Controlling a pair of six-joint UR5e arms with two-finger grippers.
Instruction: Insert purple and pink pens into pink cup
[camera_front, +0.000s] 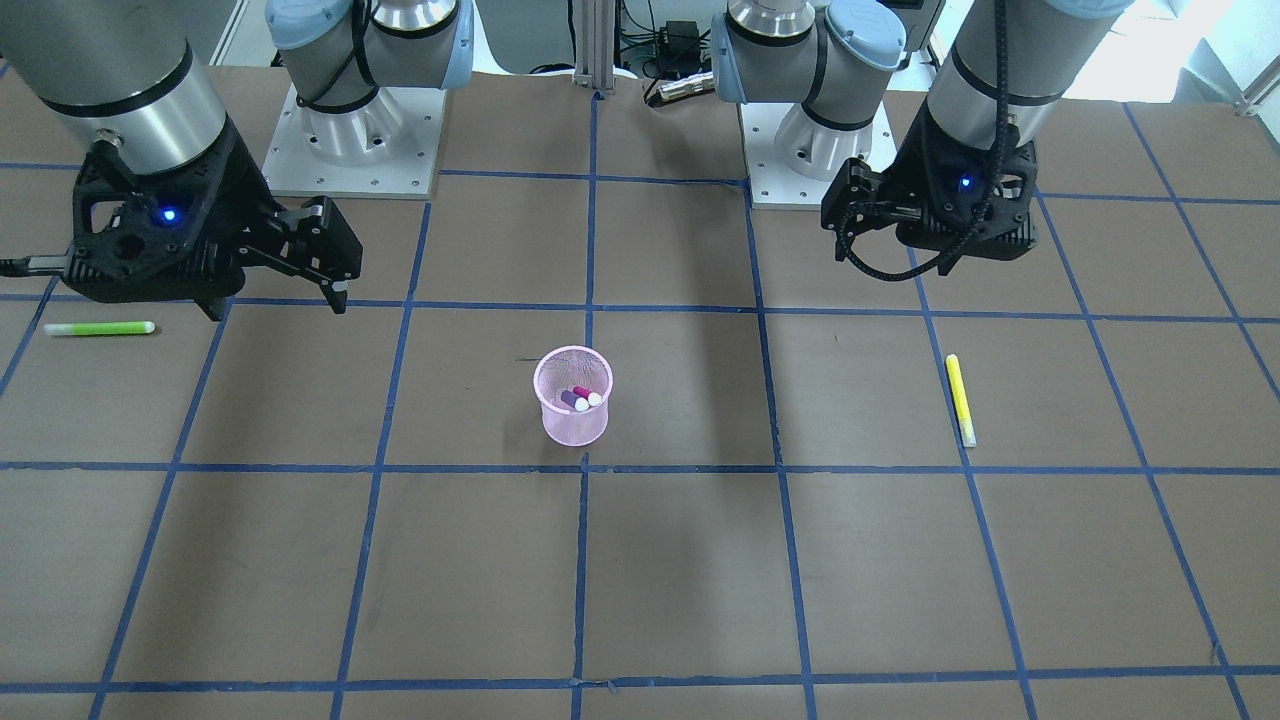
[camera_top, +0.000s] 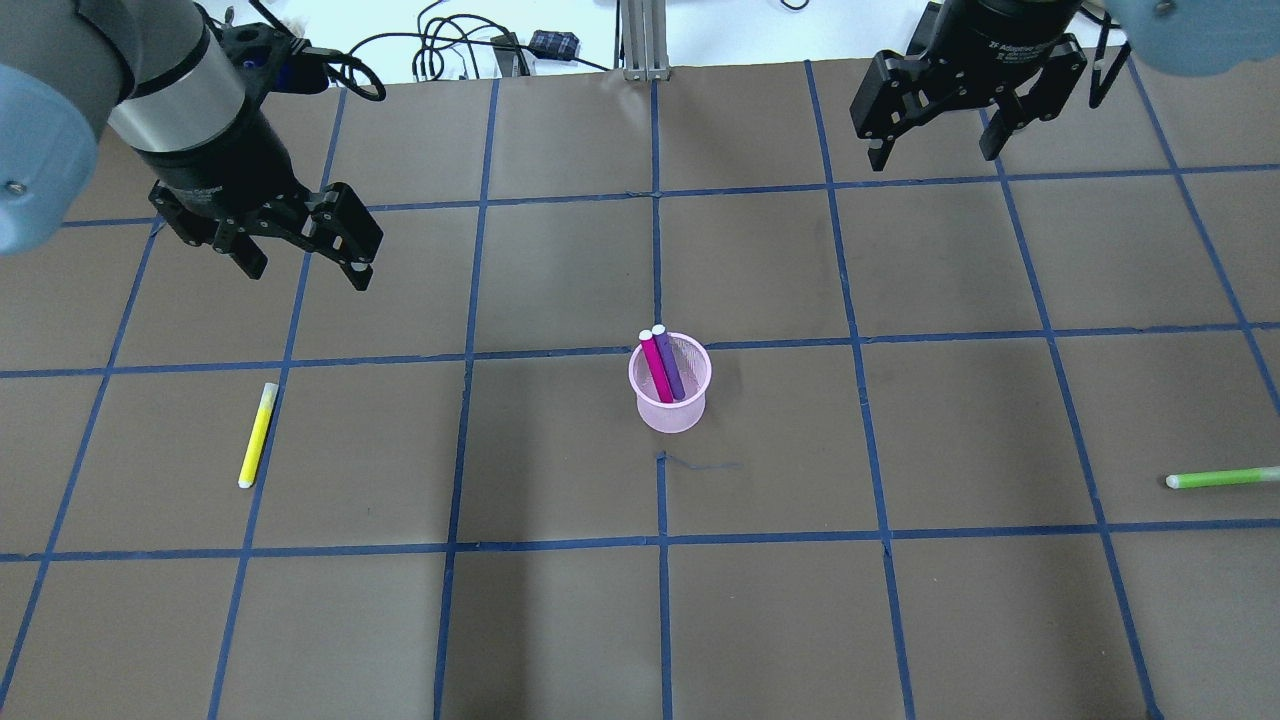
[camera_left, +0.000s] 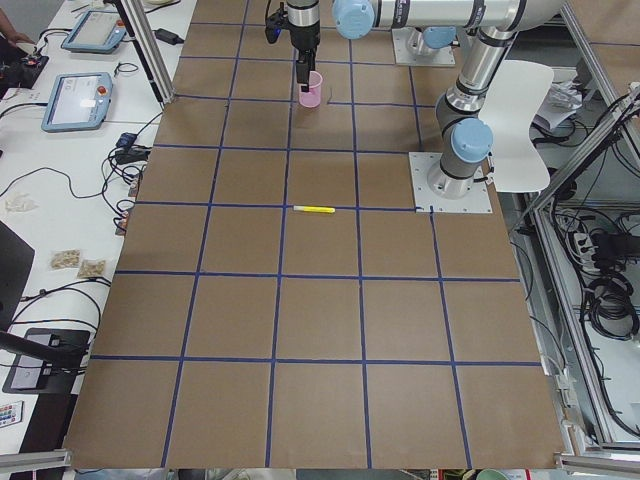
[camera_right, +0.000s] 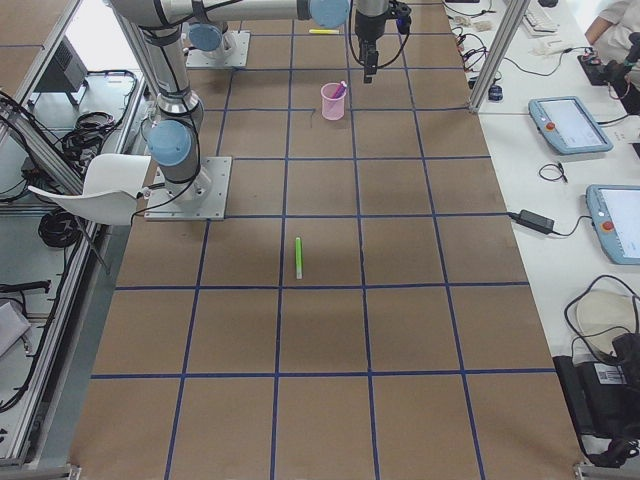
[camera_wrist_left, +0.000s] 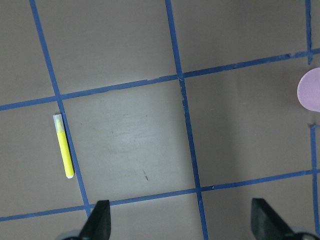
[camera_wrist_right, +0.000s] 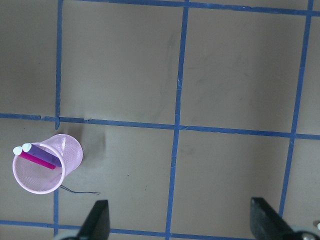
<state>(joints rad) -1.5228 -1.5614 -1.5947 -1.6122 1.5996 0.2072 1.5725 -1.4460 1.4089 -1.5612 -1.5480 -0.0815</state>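
The pink mesh cup (camera_top: 670, 400) stands upright near the table's middle. It also shows in the front view (camera_front: 572, 418) and the right wrist view (camera_wrist_right: 45, 175). The pink pen (camera_top: 655, 366) and the purple pen (camera_top: 670, 368) stand inside it, leaning on the rim, white caps up. My left gripper (camera_top: 308, 272) is open and empty, above the table to the cup's left and farther back. My right gripper (camera_top: 934, 155) is open and empty, far back on the right. In the left wrist view only the cup's edge (camera_wrist_left: 310, 90) shows.
A yellow pen (camera_top: 256, 435) lies on the table under and in front of the left gripper; it also shows in the left wrist view (camera_wrist_left: 63, 146). A green pen (camera_top: 1222, 478) lies near the right edge. Blue tape lines grid the brown tabletop.
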